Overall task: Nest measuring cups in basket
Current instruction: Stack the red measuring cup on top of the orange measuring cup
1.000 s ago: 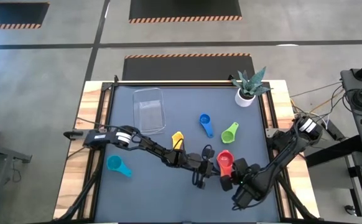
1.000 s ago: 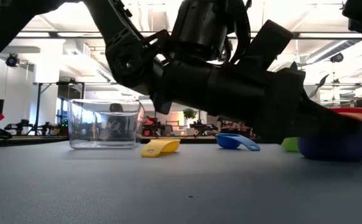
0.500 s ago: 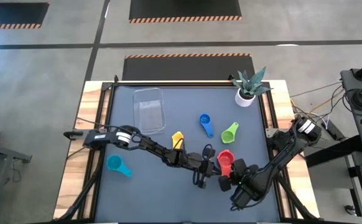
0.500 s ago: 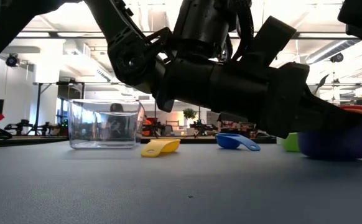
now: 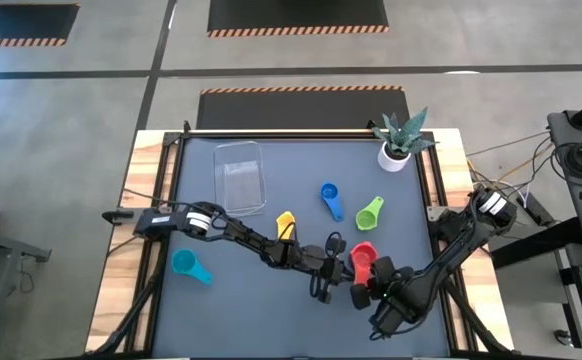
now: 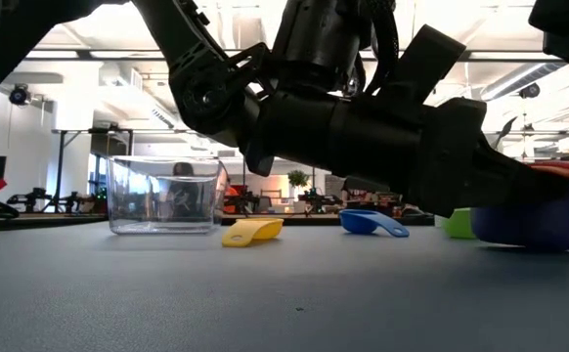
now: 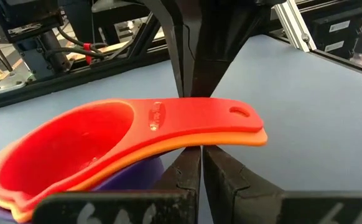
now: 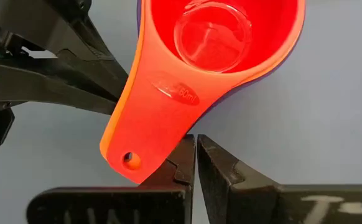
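Observation:
A red cup (image 7: 75, 143) sits nested in an orange one (image 7: 231, 138), and both sit in a purple cup (image 6: 524, 220) whose base rests on the mat; the stack (image 5: 362, 258) lies right of centre near the front. My left gripper (image 7: 201, 158) is shut, its tips under the stacked handles, coming from the left. My right gripper (image 8: 193, 144) is shut and points steeply down beside the handles' free end (image 8: 128, 163). The clear basket (image 5: 241, 178) stands at the far left of the mat, away from both grippers. My left gripper's shut fingers lie nearly level from the table's left, their tips below the orange handle (image 7: 193, 144) and up against the purple cup's wall (image 6: 480, 210); whether they touch it I cannot tell. My right gripper's shut tips stand just under the handle's end (image 8: 162, 140); I cannot tell whether they touch it.
Yellow (image 5: 285, 224), blue (image 5: 330, 200) and green (image 5: 370, 212) cups lie loose mid-mat, and a teal one (image 5: 189, 265) lies near the front left. A white plant pot (image 5: 396, 155) stands at the far right corner. The left arm spans the mat's middle.

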Tool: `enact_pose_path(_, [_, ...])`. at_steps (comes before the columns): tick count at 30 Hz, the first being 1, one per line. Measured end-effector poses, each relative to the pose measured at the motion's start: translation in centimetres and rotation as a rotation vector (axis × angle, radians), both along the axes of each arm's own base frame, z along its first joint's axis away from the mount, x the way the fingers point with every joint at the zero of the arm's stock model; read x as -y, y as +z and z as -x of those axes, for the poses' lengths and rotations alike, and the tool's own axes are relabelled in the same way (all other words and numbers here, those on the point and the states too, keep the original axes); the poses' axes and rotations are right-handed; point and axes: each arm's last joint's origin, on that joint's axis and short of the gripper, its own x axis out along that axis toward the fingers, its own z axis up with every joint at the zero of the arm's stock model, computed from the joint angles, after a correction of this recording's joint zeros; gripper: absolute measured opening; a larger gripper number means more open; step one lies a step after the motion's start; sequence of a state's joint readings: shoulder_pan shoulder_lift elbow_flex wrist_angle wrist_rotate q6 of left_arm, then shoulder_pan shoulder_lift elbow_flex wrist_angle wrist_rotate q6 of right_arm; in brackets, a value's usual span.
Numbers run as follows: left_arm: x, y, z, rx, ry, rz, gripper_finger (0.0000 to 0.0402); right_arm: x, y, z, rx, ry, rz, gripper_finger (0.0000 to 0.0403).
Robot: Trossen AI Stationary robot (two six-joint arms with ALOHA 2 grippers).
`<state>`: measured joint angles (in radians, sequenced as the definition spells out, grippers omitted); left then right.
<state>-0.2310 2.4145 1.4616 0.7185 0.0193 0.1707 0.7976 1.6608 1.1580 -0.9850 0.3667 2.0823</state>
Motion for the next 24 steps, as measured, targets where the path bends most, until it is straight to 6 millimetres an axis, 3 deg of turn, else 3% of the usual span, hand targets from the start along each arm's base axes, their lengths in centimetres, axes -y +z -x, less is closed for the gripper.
enact_pose_path(7, [0.0,-0.1,0.0,-0.012,0.001,0.002,0.0,0.1,-0.1,0.3,-0.062,-0.005,-0.023,0.0008])
enact_pose_path(16, [-0.1,-1.1,0.4,-0.125,0.011,0.005,0.0,0.3,0.0,0.5,-0.081,0.003,-0.008,0.0008])
enact_pose_path(24, [-0.3,-0.6,0.9,-0.245,0.025,-0.013,0.0,0.2,0.2,0.5,-0.104,0.055,-0.012,0.0008])
